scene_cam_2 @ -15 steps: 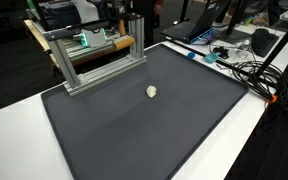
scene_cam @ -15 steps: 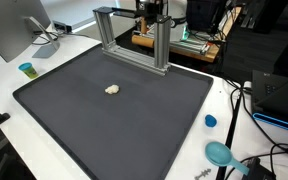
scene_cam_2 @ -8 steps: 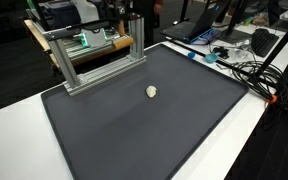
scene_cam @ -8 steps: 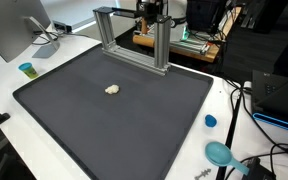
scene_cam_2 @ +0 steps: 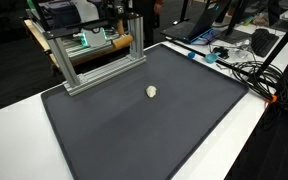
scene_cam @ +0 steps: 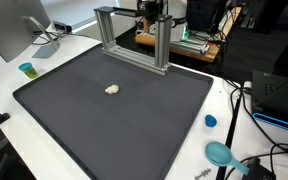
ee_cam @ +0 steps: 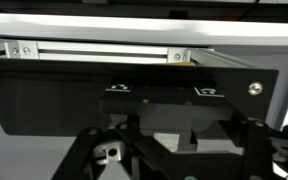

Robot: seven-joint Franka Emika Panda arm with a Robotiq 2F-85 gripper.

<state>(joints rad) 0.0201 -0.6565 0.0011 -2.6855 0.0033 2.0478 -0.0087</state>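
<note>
A small cream lump (scene_cam: pixel 112 89) lies on the black mat (scene_cam: pixel 134 130); it shows in both exterior views (scene_cam_2: pixel 151 91). My gripper (scene_cam: pixel 152 12) hangs high at the back, above the aluminium frame (scene_cam: pixel 134 40), far from the lump, and it also shows in an exterior view (scene_cam_2: pixel 130 14). In the wrist view the dark jaws (ee_cam: pixel 174 150) look spread apart with a black block between them, over the mat (ee_cam: pixel 44 90) and a frame rail (ee_cam: pixel 94 50). The lump is out of the wrist view.
A monitor (scene_cam: pixel 9 25) and a small blue cup (scene_cam: pixel 26 69) stand beside the mat. A blue cap (scene_cam: pixel 210 121), a teal round thing (scene_cam: pixel 219 153) and cables (scene_cam_2: pixel 249 70) lie on the white table. Benches with equipment stand behind the frame.
</note>
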